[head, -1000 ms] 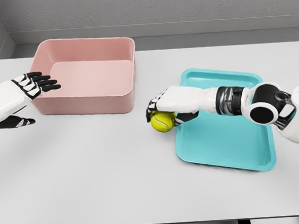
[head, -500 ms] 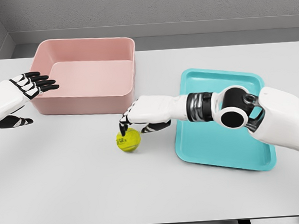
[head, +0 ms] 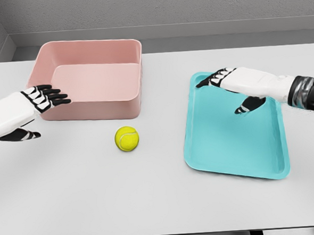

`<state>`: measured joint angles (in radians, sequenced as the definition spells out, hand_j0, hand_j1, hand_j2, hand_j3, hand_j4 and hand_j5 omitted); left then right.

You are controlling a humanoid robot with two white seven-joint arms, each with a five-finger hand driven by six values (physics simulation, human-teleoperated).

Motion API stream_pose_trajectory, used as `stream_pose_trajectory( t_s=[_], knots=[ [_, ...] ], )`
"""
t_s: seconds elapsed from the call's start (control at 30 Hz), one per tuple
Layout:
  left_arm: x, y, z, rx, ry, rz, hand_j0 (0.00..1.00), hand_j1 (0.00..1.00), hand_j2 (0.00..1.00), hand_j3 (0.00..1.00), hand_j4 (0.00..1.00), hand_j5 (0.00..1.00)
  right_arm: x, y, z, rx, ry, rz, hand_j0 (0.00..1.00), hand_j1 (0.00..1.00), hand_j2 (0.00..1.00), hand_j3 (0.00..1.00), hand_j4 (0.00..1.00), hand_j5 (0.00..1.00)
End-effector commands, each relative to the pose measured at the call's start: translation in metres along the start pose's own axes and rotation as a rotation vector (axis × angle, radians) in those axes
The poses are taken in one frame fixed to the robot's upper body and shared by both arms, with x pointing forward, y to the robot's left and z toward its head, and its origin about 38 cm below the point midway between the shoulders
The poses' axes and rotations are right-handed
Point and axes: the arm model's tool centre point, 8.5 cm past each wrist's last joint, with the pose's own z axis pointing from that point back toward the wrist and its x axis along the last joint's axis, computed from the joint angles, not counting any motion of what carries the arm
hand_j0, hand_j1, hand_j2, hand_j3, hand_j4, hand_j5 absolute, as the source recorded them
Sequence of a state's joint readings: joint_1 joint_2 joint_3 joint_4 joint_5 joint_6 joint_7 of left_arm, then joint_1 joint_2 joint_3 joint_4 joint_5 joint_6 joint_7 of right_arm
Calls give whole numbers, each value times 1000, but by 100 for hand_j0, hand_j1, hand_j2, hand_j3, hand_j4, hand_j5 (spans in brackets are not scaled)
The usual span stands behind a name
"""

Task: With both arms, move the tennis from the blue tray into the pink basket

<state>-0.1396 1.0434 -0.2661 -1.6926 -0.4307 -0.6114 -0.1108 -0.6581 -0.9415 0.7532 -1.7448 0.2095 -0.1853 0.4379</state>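
The yellow-green tennis ball (head: 127, 138) lies on the white table, between the pink basket (head: 90, 79) and the blue tray (head: 235, 126), touching neither. My right hand (head: 227, 89) hovers over the tray's far end, fingers spread, holding nothing. At the left edge my left hand (head: 39, 111) floats in front of the basket's near left corner, open, fingers pointing right toward the ball.
The basket stands at the back left, its inside bare. The tray holds nothing. A grey wall runs behind the table (head: 151, 198).
The right hand let go of the ball and drew back right over the tray. The ball rests a little left of where it was. The left hand dropped slightly lower and nearer.
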Motion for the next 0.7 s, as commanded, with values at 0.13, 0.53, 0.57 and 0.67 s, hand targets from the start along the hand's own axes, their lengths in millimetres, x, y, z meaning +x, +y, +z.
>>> stream_pose_trajectory(
  t_s=[0.13,0.53,0.57,0.67],
  knots=[
    [20,-13,-22,24,-47,-5,100,100,100,100,100,100,-28,-10,41,-70,101,-16,100,100,100,100,100,100],
    [53,-36,-64,55,-95,-75,100,100,100,100,100,100,-49,-14,67,-76,128,11,100,100,100,100,100,100],
    [56,-40,-67,38,-104,-89,100,100,100,100,100,100,-49,-14,67,-78,129,11,100,100,100,100,100,100],
    [61,-43,-70,25,-120,-97,100,100,100,100,100,100,-61,-12,71,-72,168,-11,100,100,100,100,100,100]
  ],
)
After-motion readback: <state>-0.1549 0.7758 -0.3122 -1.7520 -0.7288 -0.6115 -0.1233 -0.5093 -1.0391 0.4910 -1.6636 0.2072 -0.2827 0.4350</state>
